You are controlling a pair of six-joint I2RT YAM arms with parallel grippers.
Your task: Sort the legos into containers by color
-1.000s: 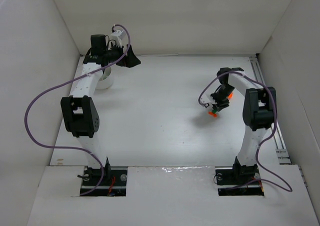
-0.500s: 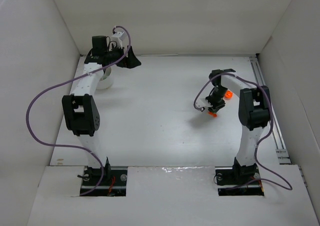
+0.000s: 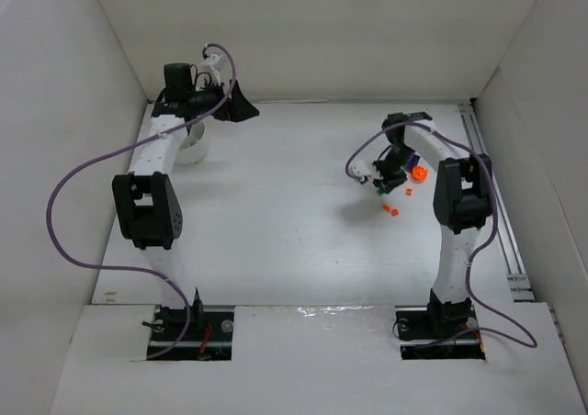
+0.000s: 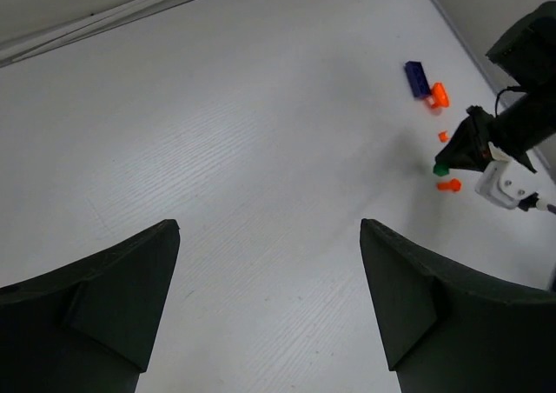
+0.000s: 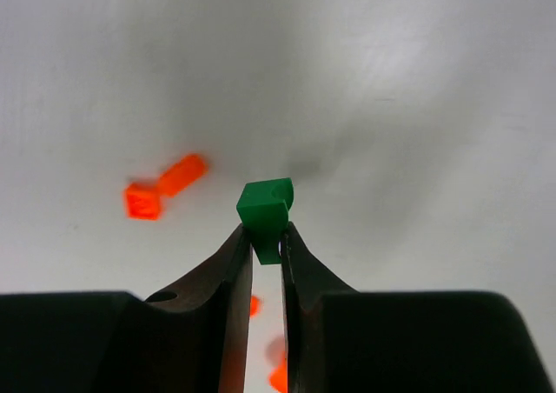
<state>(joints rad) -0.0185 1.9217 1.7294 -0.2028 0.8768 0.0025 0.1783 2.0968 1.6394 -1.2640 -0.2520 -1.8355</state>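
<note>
Green brick (image 5: 265, 203) sits pinched in the right end effector (image 5: 266, 243), just above the tabletop (image 3: 276, 222) at right, orange bricks (image 5: 161, 189) beneath. Pickup looks done. Next, carry it across to the bowl (image 3: 195, 151) far left, whose contents I cannot tell. Left end effector (image 4: 269, 235) gapes wide, empty.

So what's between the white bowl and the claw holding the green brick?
Nothing; top view shows only bare table between bowl and right gripper pinching the green brick.
</note>
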